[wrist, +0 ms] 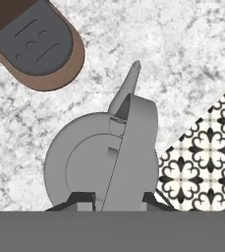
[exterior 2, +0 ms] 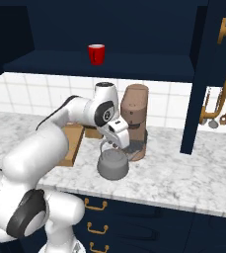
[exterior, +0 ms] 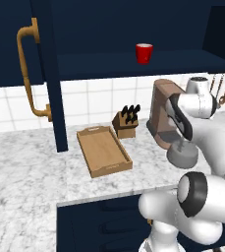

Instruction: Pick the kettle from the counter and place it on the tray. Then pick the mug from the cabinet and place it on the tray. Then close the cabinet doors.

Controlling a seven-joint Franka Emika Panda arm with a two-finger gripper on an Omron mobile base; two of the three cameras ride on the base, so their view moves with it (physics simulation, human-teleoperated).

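- From the left base view, I'm reaching over the counter (exterior: 30, 172) with my gripper (exterior: 182, 145) sitting low over the kettle (exterior: 182, 155), close to the counter's front edge and just in front of the brown coffee machine (exterior: 160, 110). The tray (exterior: 104, 150) is lying well to the left of it, one short end near the front edge, with the knife block (exterior: 126, 122) by its back right corner. The red mug (exterior: 144, 53) is standing upright on the cabinet (exterior: 133, 29) shelf, and one cabinet door (exterior: 45, 59) is standing open.
- From the right base view, my gripper (exterior 2: 115, 143) is coming down onto the arched handle of the kettle (exterior 2: 113, 165), which is sitting upright near the front edge. The mug (exterior 2: 96, 54) is showing above on the shelf.
- From the hand view, I'm looking straight down the kettle (wrist: 84, 162), and my fingers (wrist: 79, 201) are open on either side of its loop handle, not yet gripping it. The coffee machine's base (wrist: 38, 44) is sitting in the top left corner.
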